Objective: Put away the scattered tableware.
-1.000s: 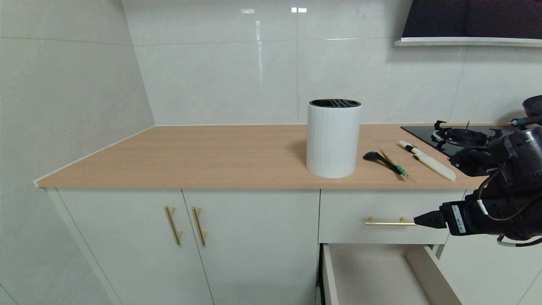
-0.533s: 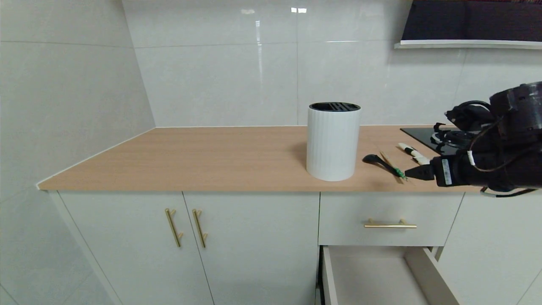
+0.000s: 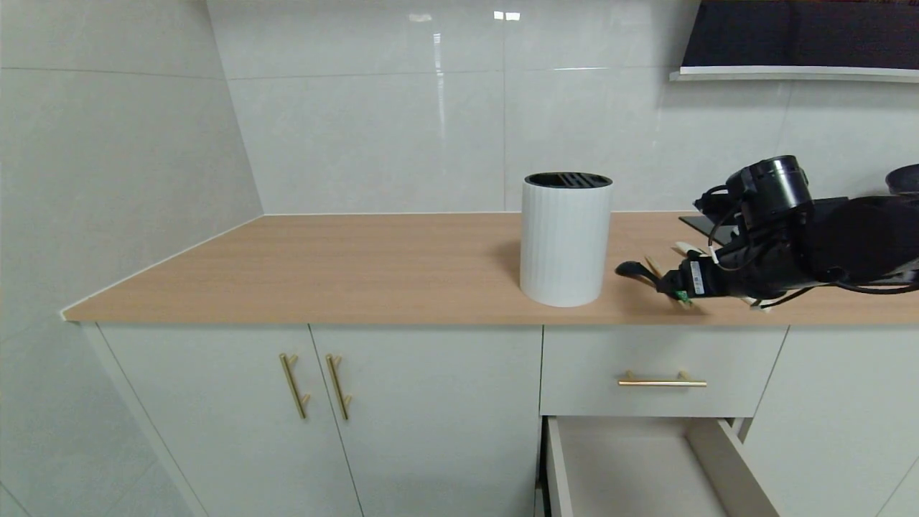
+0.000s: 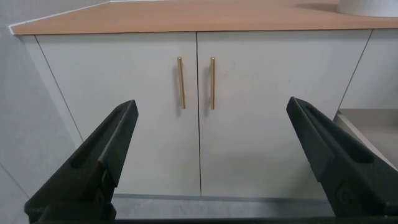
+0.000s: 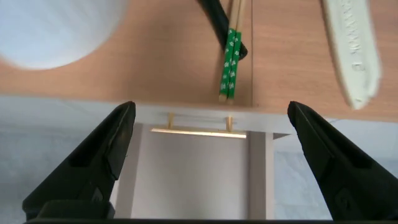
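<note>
Right hand point(image 3: 677, 285) rose over chopsticks point(image 5: 231, 62), arm point(image 3: 851, 240) mostly hiding knife point(image 5: 352, 53).

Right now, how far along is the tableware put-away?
Done: lower drawer stands open, nothing visible inside. In hand: right end effector, open, poised above the chopsticks at the counter edge. Left: chopsticks, black spoon and white knife all lie on the counter beside the white holder.

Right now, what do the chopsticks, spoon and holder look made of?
Chopsticks: pale wood or bamboo by the tan shafts, with green patterned ends, likely painted. Spoon: black and smooth, probably plastic; lacquered wood is possible. Holder: white, matte, ribbed wall with a black slotted top; plastic likely, ceramic not ruled out.
</note>
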Tool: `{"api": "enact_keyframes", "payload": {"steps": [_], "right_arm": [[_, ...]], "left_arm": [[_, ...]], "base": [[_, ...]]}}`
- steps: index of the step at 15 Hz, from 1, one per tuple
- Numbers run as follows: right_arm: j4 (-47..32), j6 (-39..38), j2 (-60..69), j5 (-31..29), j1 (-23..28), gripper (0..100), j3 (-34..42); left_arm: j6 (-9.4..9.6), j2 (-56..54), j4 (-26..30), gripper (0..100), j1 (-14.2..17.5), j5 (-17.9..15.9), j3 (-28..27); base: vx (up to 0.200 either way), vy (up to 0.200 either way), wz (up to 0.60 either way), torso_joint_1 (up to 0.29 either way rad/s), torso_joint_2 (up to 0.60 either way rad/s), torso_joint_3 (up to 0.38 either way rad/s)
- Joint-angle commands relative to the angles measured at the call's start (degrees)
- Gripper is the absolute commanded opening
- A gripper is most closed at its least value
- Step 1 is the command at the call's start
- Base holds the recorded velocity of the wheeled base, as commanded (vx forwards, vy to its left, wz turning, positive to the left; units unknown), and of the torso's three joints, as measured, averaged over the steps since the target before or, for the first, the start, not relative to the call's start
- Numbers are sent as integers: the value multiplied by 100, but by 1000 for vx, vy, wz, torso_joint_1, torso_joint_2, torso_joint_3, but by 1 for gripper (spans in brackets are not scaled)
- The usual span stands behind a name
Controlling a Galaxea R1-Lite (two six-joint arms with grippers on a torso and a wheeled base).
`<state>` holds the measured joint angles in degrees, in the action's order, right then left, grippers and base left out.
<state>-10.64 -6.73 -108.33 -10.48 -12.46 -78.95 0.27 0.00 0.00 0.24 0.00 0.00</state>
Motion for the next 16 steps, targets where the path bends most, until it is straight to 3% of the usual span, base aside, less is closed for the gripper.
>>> {"api": "enact_keyframes", "payload": {"steps": [1,13,14,16], "right_arm": [[36,-153,-505,2,68,100,-244],[62,-250,-866,2,244,100,-429],[62,-259,-901,2,244,0,-437],[62,-250,-936,2,244,0,-437]], "left_arm": [[0,0,0,100,2,0,0],[0,0,0,100,2,0,0],[0,0,0,100,2,0,0],[0,0,0,100,2,0,0]], "base": [[0,0,0,0,0,0],[0,0,0,0,0,0],[0,0,0,0,0,0],[0,0,0,0,0,0]]}}
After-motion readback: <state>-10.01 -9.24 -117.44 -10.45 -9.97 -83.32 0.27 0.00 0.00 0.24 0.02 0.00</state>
